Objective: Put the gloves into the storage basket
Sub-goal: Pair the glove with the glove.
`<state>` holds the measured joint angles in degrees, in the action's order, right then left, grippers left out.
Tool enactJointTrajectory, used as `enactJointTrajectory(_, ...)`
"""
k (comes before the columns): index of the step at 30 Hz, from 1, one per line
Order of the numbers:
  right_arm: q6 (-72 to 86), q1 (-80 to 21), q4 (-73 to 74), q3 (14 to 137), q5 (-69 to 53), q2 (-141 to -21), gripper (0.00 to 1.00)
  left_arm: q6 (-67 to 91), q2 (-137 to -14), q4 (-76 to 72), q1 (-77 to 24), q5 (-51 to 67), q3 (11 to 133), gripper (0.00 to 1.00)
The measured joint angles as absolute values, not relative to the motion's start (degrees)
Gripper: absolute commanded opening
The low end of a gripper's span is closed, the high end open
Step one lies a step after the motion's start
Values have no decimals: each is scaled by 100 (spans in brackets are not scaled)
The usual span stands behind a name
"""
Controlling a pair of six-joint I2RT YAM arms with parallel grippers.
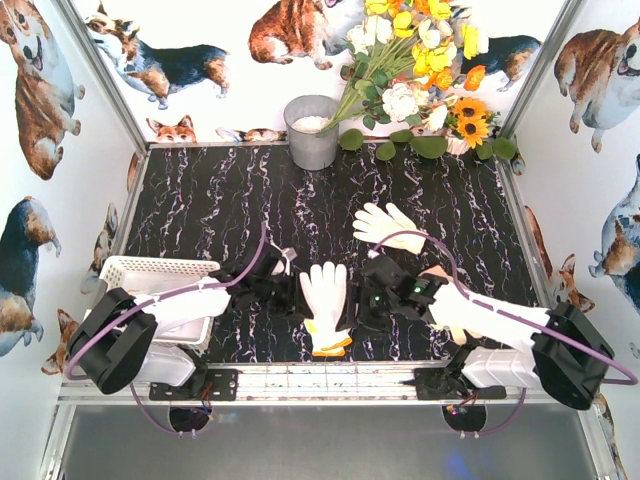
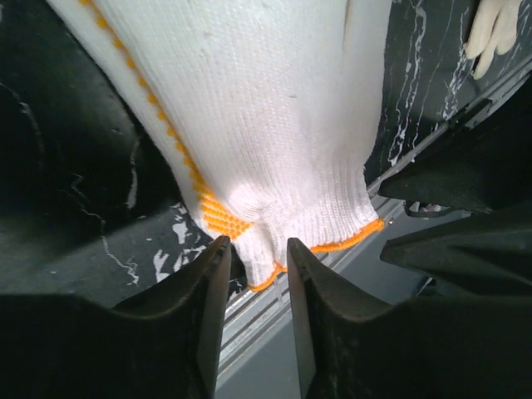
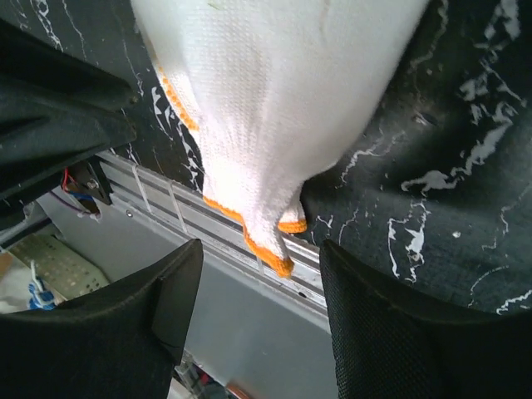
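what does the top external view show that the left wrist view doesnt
Only the top external view: the storage basket at the left, and the grey bucket and flowers at the back. Only the left wrist view: a close look at the left hand, which is closing on the orange-edged cuff of the white glove. Both: that white glove, and the cream glove lying beyond it.
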<state>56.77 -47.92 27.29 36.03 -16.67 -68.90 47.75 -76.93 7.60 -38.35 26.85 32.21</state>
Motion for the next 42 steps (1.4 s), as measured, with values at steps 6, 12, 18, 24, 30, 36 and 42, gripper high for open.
enactJointTrajectory(6, 6233, -4834, 2611, 3269, -1594, -6560, 56, 5057, -7706, 545, -4071, 2670, 3120, 10)
enactJointTrajectory(12, 6469, -4971, 2154, 3256, -1638, -6810, 51, 5105, -8027, 370, -4095, 2641, 3094, 5)
enactJointTrajectory(18, 6617, -5142, 1900, 3225, -1594, -7059, 49, 5048, -8331, 325, -4141, 2611, 3094, 6)
enactJointTrajectory(24, 6834, -5166, 1533, 2867, -1529, -6971, 46, 4923, -8497, 298, -4141, 2657, 3116, 7)
enactJointTrajectory(30, 7135, -5166, 1151, 2644, -1527, -7065, 22, 4860, -8584, 250, -4141, 2735, 3151, 7)
enactJointTrajectory(36, 7406, -5183, 720, 2644, -1559, -7067, 16, 4858, -8735, 198, -4145, 2810, 3277, 7)
enactJointTrajectory(42, 7612, -5192, 711, 2644, -1470, -6788, 13, 4912, -9113, -119, -4145, 2923, 3573, 12)
